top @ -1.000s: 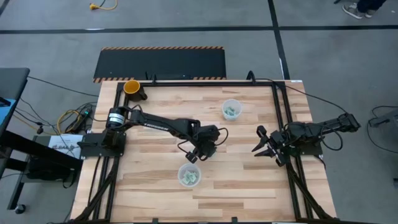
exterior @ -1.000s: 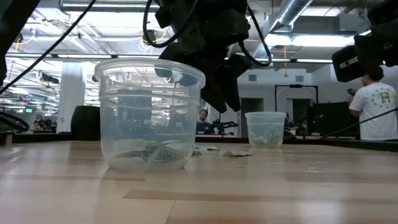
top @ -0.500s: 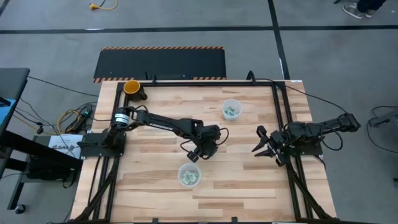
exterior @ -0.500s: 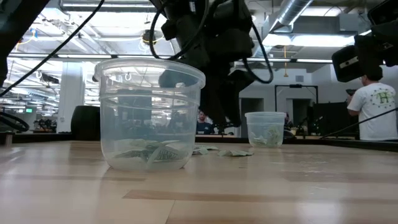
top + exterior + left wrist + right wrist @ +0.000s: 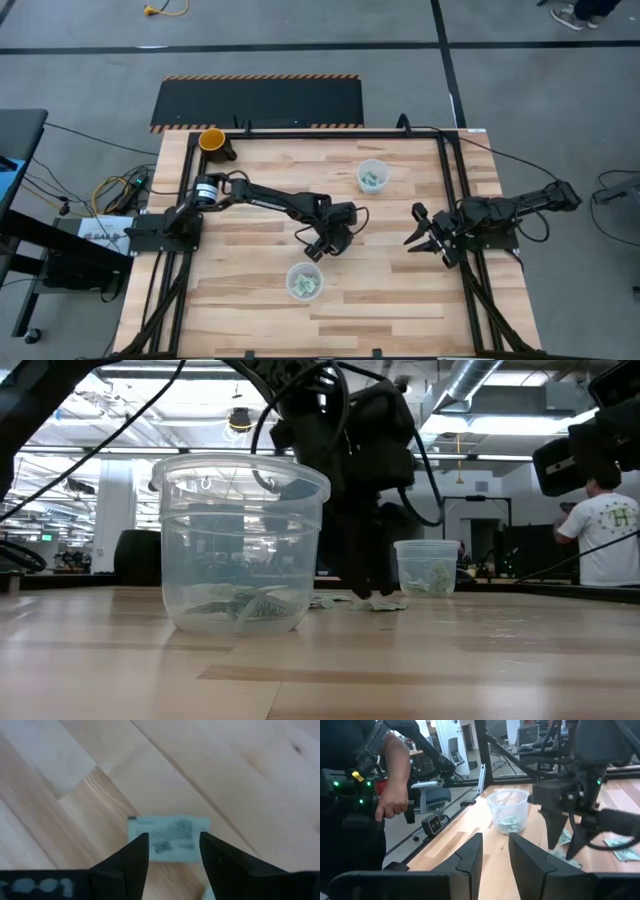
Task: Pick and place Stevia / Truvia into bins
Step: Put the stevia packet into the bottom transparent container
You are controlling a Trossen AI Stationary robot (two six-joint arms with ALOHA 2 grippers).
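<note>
Green-and-white Stevia packets lie flat on the wood; one packet (image 5: 167,836) shows in the left wrist view, and loose ones (image 5: 382,604) (image 5: 620,842) show beside the near bin. My left gripper (image 5: 314,249) (image 5: 366,592) (image 5: 172,842) is open and points down, one finger at each end of that packet. The near bin (image 5: 304,281) (image 5: 240,545) and the far bin (image 5: 372,176) (image 5: 428,567) are clear cups standing upright with packets inside. My right gripper (image 5: 414,230) (image 5: 495,855) waits open near the table's right edge. My left gripper comes from above with its fingertips (image 5: 141,845) down at table level on either side of the packet. Whether they touch the packet or the wood, I cannot tell.
An orange-yellow cup (image 5: 212,140) stands at the far left corner. A black frame rail (image 5: 450,190) runs along the table's right side. In the right wrist view, a person's hand (image 5: 395,795) holds a device beyond the table. Bare wood (image 5: 390,290) lies between the near bin and my right arm.
My left gripper has come down from beside the near bin's rim to table level over the loose packets, and has shifted slightly toward the far edge. It has stayed open. The bins and my right arm have kept still.
</note>
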